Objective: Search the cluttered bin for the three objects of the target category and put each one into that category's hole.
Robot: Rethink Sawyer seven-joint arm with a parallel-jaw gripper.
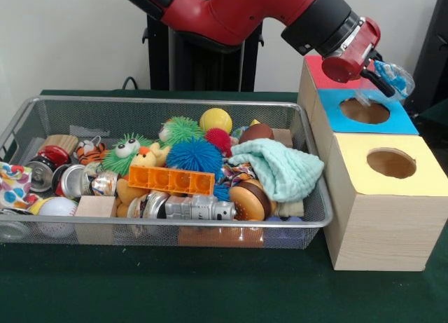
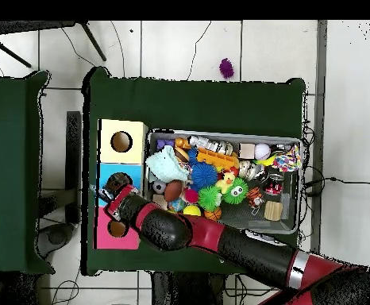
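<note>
While the red arm (image 1: pixel 238 11) reaches over the row of boxes, its gripper (image 1: pixel 381 76) hangs off to the side of the hole in the blue box (image 1: pixel 365 111) and is closed on a crinkly clear bag (image 1: pixel 393 79) (blue and white things are inside). The yellow box (image 1: pixel 388 190) stands beside the wire bin (image 1: pixel 210 228), which is full of toys, cans and a green cloth (image 1: pixel 276 167).

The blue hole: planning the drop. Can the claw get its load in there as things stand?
No. The claw, shut on a clear crinkly packet, hangs off to the side of the blue hole, which is open, with nothing covering it.
</note>
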